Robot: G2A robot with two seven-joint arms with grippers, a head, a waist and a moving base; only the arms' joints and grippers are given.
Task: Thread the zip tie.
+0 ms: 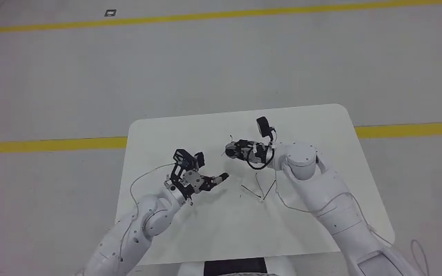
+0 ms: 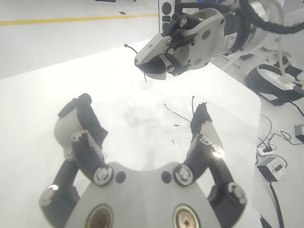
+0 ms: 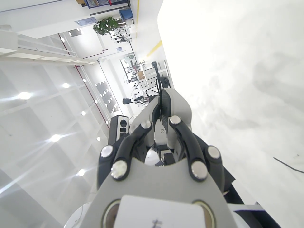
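Pinching a zip tie (image 2: 132, 49) between pressed-together fingers, the right end effector (image 1: 231, 148) hangs over the worktop (image 1: 311, 131) near the centre of the top view. The tie's head sticks out one side of the fingertips and its tail out the other. It seems unlooped, though the strap is too thin to be sure. The left end effector (image 1: 213, 168) sits just lower left of it, fingers spread wide. Some loose ties (image 1: 255, 188) lie on the worktop, lower right of centre.
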